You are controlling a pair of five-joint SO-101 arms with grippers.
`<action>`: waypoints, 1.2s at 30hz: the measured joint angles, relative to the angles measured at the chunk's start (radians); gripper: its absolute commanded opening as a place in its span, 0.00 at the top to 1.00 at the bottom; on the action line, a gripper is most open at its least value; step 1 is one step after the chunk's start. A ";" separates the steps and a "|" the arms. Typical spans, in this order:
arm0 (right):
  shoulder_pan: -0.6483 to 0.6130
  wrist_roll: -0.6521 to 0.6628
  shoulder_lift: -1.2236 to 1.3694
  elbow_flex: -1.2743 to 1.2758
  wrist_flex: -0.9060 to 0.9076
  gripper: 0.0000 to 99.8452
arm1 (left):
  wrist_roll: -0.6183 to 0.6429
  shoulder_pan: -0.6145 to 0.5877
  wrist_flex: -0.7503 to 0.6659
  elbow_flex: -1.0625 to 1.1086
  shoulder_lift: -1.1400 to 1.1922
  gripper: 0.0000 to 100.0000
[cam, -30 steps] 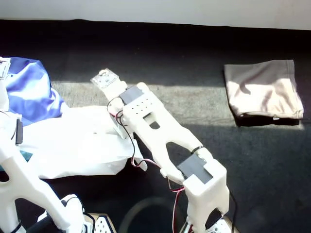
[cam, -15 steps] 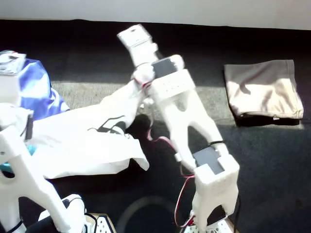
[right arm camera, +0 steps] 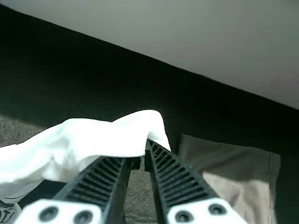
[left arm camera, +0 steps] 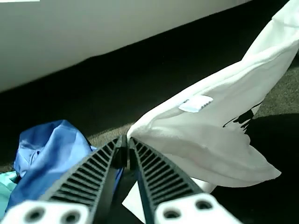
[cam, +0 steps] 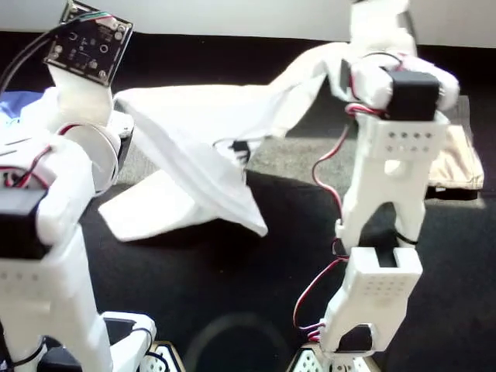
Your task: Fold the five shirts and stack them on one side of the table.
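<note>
So, counting it up: two arms, two hands, and three shirts I can be sure of.

The white shirt is the one in play. It's strung up in the air between both arms, with its lower part drooping toward the counter. The left hand is clamped on one edge of it, near a small label. The right hand is pinched tight on another bunched-up corner. There's one black print on the fabric.

Shirt two is the blue shirt, a crumpled heap on the left arm's side. Shirt three is the tan shirt, folded flat on the right arm's side, well apart from the blue one. There's also one sliver of teal fabric just beside the blue heap, can't tell if that's a shirt.

The counter is dark and kind of fuzzy-looking, with a band of sunlight running across it. Behind it is a plain pale wall.
</note>
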 measured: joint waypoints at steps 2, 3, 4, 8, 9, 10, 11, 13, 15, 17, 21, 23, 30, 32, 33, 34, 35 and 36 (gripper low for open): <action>0.044 0.011 0.000 -0.083 0.000 0.99 | 0.000 0.034 0.000 -0.071 -0.002 0.99; 0.064 0.012 0.000 -0.117 0.000 0.99 | 0.000 0.046 0.000 -0.095 -0.003 0.99; 0.084 0.012 0.000 -0.147 0.000 0.99 | 0.000 0.055 0.000 -0.115 -0.003 0.99; 0.150 0.012 0.000 -0.252 0.000 0.99 | 0.000 0.069 0.000 -0.150 -0.003 0.99; 0.160 0.012 -0.002 -0.272 0.002 0.99 | 0.000 0.072 0.000 -0.150 -0.003 0.99; 0.169 0.014 -0.002 -0.288 0.008 0.99 | 0.000 0.074 0.000 -0.147 -0.003 0.99; 0.172 0.021 -0.003 -0.299 0.021 0.99 | 0.000 0.074 0.000 -0.135 -0.003 0.99; 0.176 0.048 -0.003 -0.301 0.075 0.99 | 0.000 0.074 0.000 -0.078 -0.006 0.99; 0.178 0.051 -0.003 -0.272 0.097 0.99 | 0.000 0.074 0.000 0.009 -0.009 0.99; 0.190 0.051 -0.003 -0.212 0.101 0.99 | 0.000 0.074 0.000 0.115 -0.009 0.99; 0.204 0.052 -0.002 -0.084 0.104 0.99 | 0.000 0.075 -0.002 0.350 -0.009 0.99; 0.204 0.052 -0.002 -0.018 0.104 0.99 | 0.000 0.075 -0.023 0.474 -0.009 0.99; 0.201 0.052 -0.100 0.301 0.104 0.99 | 0.000 0.075 -0.129 0.776 -0.009 0.99; 0.192 0.052 -0.169 0.439 0.104 0.99 | 0.000 0.075 -0.147 0.835 -0.009 0.99; 0.187 0.052 -0.206 0.519 0.104 0.99 | 0.000 0.075 -0.152 0.865 -0.009 0.99; 0.184 0.052 -0.239 0.605 0.104 0.99 | 0.000 0.075 -0.158 0.895 -0.008 0.99; 0.184 0.052 -0.273 0.694 0.104 0.99 | 0.002 0.075 -0.164 0.925 -0.008 0.99; 0.186 0.052 -0.302 0.789 0.104 0.99 | 0.002 0.075 -0.170 0.956 -0.008 0.99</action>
